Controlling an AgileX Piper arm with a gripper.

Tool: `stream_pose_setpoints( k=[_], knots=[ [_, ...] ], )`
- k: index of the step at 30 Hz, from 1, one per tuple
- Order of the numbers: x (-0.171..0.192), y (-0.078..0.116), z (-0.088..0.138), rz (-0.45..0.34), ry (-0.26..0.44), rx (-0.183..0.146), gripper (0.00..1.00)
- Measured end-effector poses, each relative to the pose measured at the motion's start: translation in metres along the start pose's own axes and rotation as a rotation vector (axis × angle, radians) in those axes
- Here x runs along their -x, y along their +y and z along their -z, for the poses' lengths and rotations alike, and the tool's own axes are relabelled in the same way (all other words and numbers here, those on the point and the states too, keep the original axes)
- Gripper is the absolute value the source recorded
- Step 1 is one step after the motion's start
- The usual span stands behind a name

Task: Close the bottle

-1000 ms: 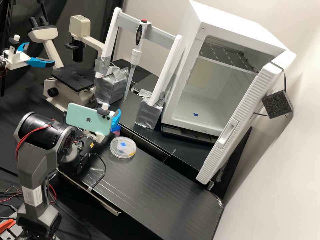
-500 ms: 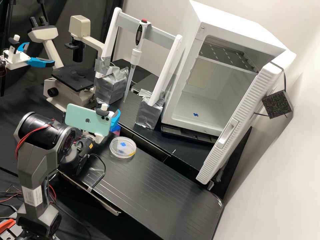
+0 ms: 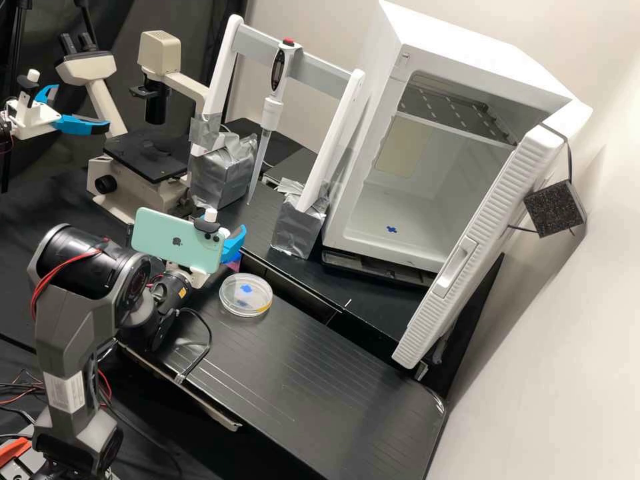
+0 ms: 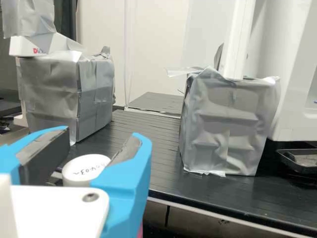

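One white cap at our gripper, free, not clamped; one bottle, just beneath, near the petri dish; principal hazard, we judge: an off-centre turn, crossing the thread or tipping the bottle.

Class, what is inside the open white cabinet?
The cabinet holds a slotted shelf and a blue patch on its floor; the open door hides part of the interior.
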Motion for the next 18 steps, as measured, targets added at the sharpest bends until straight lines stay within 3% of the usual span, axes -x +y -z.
stream_pose_setpoints(
  k=[9,18],
  knots=[
    [0.010,0.008,0.006,-0.026,0.020,-0.003,1.00],
    [0.027,0.033,0.004,-0.121,0.019,-0.050,1.00]
  ],
)
